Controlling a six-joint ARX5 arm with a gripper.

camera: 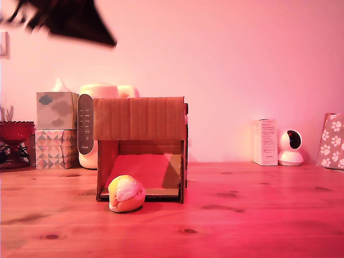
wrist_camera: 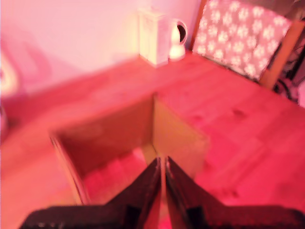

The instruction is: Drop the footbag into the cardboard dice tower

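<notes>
The footbag (camera: 126, 193), a soft ball of yellow, orange and white panels, lies on the wooden table just in front of the cardboard dice tower's lower opening, at that opening's left end in the exterior view. The cardboard dice tower (camera: 140, 118) is a brown corrugated box with a sloped floor inside. In the wrist view I look down into its open top (wrist_camera: 181, 138). My gripper (camera: 102, 36) is a dark blur high at the exterior view's upper left, above the tower and apart from it. Its fingers meet at the gripper tip (wrist_camera: 161, 163), shut, with nothing between them.
Behind the tower at the exterior view's left stand stacked tissue boxes (camera: 56, 126), a white appliance (camera: 102, 91) and a red bowl (camera: 15, 130). At the right stand a white carton (camera: 265, 142), a small white camera (camera: 291, 147) and a paw-print bag (camera: 333, 141).
</notes>
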